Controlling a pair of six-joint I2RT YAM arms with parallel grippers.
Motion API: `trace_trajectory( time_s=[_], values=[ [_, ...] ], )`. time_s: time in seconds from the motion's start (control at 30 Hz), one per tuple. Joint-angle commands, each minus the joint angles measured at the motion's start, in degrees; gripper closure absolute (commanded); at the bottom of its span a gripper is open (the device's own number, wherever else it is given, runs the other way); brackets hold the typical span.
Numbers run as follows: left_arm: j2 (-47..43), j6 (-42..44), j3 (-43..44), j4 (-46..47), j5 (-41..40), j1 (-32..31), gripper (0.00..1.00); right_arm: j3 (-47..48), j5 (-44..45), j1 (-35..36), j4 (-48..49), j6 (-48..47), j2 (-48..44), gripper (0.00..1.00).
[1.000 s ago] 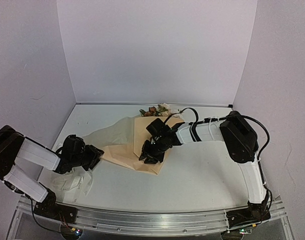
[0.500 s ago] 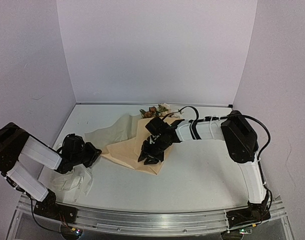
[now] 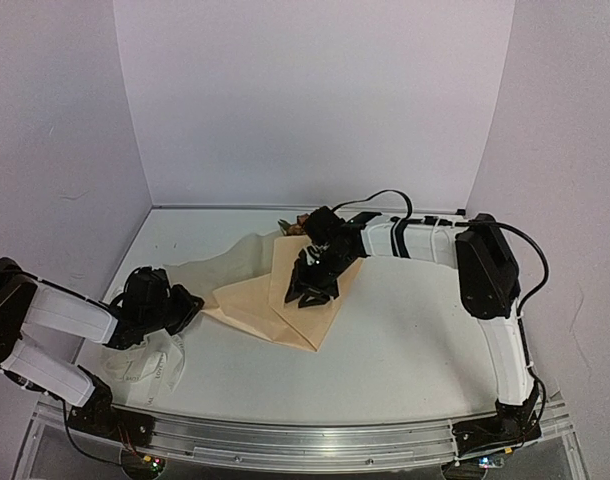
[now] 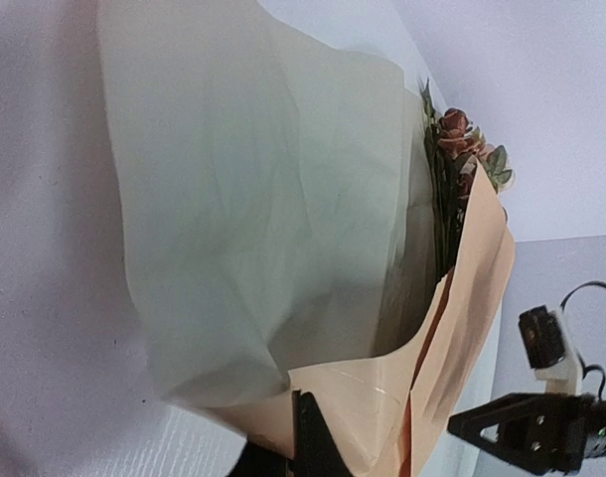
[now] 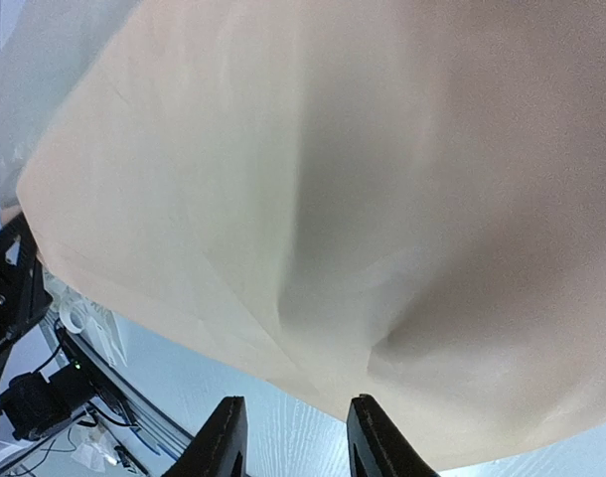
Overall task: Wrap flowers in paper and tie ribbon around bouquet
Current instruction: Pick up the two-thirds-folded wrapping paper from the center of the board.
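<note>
The tan paper [image 3: 285, 305] lies folded over the flowers [image 3: 303, 221], whose heads poke out at its far end. In the left wrist view the flowers [image 4: 460, 149] lie between a pale inner sheet [image 4: 243, 199] and the tan paper [image 4: 472, 298]. My left gripper [image 3: 182, 305] is shut on the paper's left corner, its fingers [image 4: 311, 442] pinching the edge. My right gripper [image 3: 313, 288] hovers open over the folded paper [image 5: 313, 179]; its fingers [image 5: 224, 442] have only table between them. The ribbon [image 3: 150, 365] lies heaped at the front left.
The pale sheet [image 3: 220, 268] spreads left of the tan paper toward the left wall. Purple walls close off the table's back and sides. A metal rail [image 3: 305, 440] runs along the near edge. The right gripper [image 4: 541, 432] shows low in the left wrist view.
My left gripper closed on the paper's left corner. My right gripper rose and moved back toward the flowers, opening a little, and the right arm swung farther back.
</note>
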Motion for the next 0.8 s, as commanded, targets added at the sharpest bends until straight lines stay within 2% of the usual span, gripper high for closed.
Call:
trace_trajectory(
  time_s=[0.0, 0.1, 0.13, 0.33, 0.47, 0.57, 0.63, 0.7, 0.77],
  values=[
    [-0.7, 2.1, -0.7, 2.4, -1.3, -0.4, 0.82, 6.4, 0.1, -0.3, -2.2, -2.8, 3.8, 0.65],
    [1.5, 2.9, -0.8, 6.7, 0.1, -0.4, 0.56, 8.4, -0.1, -0.3, -2.0, -3.1, 6.0, 0.66],
    [2.5, 3.1, -0.7, 8.7, 2.3, -0.4, 0.52, 8.9, -0.3, -0.3, -2.0, -3.1, 6.8, 0.66],
    [10.3, 2.7, 0.2, 19.4, 8.4, -1.0, 0.37, 11.0, -2.3, -0.1, -1.3, -3.0, 9.5, 0.68],
    [11.8, 2.3, 0.2, 20.8, 9.1, -2.7, 0.27, 12.2, -2.7, 0.0, -1.4, -2.7, 11.0, 0.68],
    [12.2, 1.9, 0.1, 20.2, 8.9, -4.1, 0.27, 12.3, -2.6, 0.1, -1.4, -2.5, 11.4, 0.69],
    [12.6, 1.0, -0.3, 20.2, 8.5, -4.4, 0.33, 12.2, -2.4, 0.2, -1.4, -2.6, 11.5, 0.69],
    [12.8, 0.2, -0.9, 20.1, 7.7, -4.5, 0.45, 12.1, -2.3, 0.1, -1.4, -2.7, 11.5, 0.69],
    [12.7, 0.0, -0.8, 18.7, 6.2, -4.5, 0.62, 12.2, -2.3, 0.1, -1.4, -2.7, 11.6, 0.69]
  ],
)
